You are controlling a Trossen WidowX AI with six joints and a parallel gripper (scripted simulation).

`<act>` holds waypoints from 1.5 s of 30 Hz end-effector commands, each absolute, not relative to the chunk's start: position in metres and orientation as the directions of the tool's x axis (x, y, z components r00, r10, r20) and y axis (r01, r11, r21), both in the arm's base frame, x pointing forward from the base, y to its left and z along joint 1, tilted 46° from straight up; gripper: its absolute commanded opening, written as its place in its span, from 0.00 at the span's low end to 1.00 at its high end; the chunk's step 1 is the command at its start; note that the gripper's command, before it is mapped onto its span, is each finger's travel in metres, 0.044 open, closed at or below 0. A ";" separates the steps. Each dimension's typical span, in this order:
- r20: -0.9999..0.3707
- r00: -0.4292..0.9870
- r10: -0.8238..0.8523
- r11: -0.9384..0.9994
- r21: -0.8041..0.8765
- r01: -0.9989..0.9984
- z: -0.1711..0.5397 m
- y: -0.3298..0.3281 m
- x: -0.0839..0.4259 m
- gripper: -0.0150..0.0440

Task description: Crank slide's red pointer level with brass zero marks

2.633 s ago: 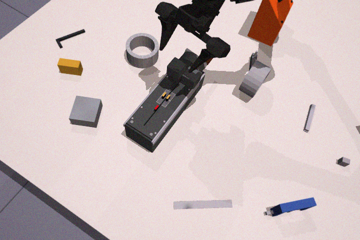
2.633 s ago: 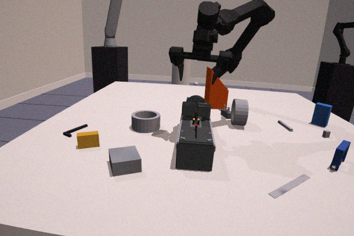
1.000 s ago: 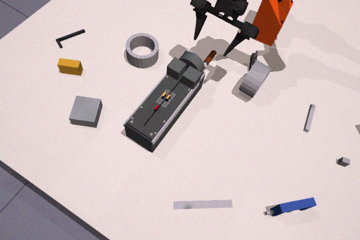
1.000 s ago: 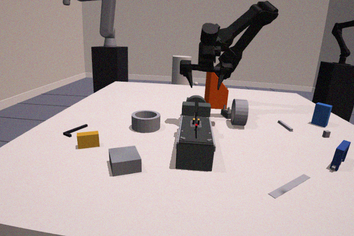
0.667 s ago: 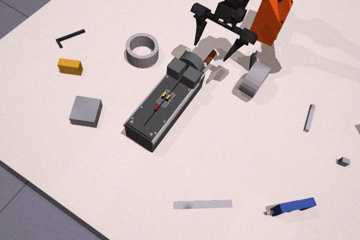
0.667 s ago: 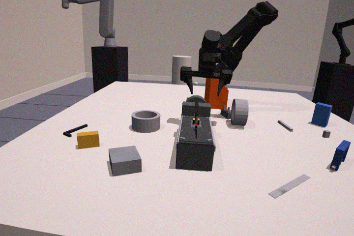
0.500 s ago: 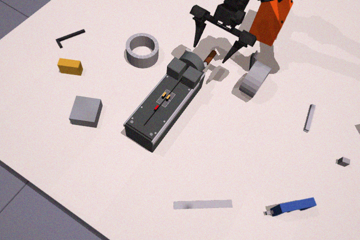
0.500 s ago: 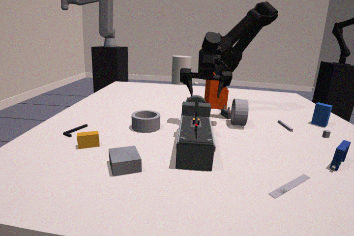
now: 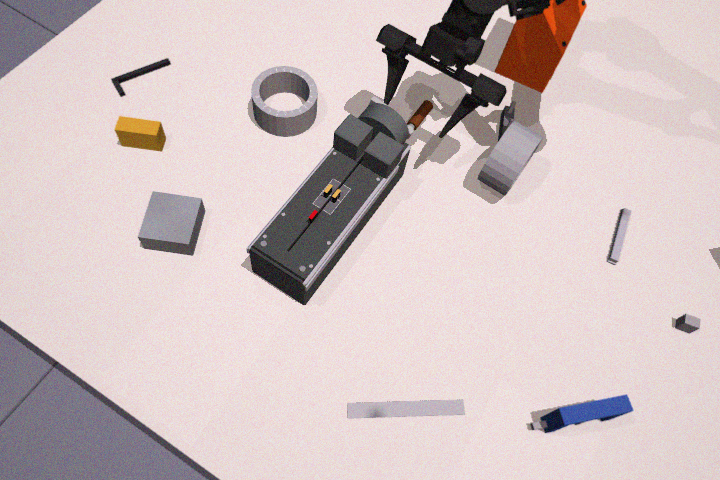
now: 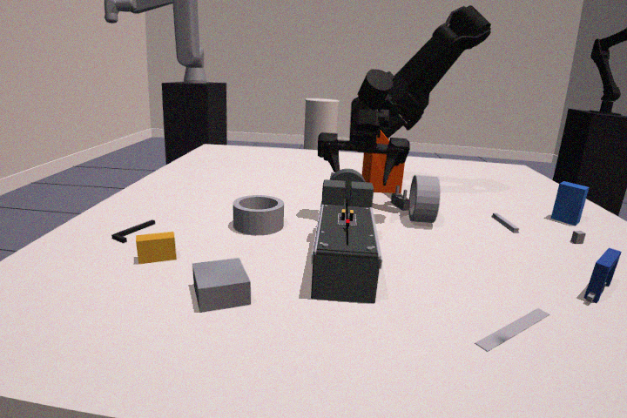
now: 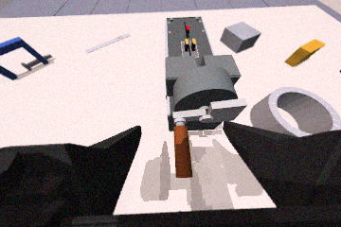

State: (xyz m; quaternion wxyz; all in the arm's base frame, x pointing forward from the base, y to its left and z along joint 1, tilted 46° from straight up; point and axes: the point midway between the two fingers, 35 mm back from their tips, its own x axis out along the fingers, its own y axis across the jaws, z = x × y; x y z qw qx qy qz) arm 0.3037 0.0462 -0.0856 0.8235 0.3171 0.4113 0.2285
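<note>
The dark grey machine point(image 9: 315, 249) point(image 10: 345, 275) point(image 11: 203, 84) has a slotted top. Its red pointer point(image 9: 312, 215) point(image 10: 347, 221) point(image 11: 188, 28) stands off the two brass zero marks point(image 9: 332, 192) point(image 10: 347, 212) point(image 11: 190, 44), on the side away from the crank. The crank's brown handle point(image 9: 420, 114) point(image 11: 183, 153) sticks out from the wheel end; in the exterior view it is hidden behind the machine. My gripper point(image 9: 413, 120) point(image 10: 360, 178) point(image 11: 182, 127) is open, with its fingertips spread wide either side of the handle and nothing held. Whether the tips are at handle height is hard to tell.
A grey ring point(image 9: 284, 116) point(image 10: 258, 219) point(image 11: 296, 113) lies beside the crank end. A grey wheel-like part point(image 9: 509, 158) point(image 10: 424, 198) stands on the other side. A grey block point(image 9: 171, 220), a yellow block point(image 9: 140, 134) and a black hex key point(image 9: 143, 71) lie farther off.
</note>
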 end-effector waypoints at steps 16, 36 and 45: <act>-0.534 0.556 0.637 0.690 0.716 -0.103 -0.106 0.068 0.292 1.00; -0.534 0.556 0.637 0.690 0.716 -0.103 -0.106 0.068 0.292 0.25; -0.534 0.556 0.637 0.690 0.716 -0.103 -0.106 0.068 0.293 0.25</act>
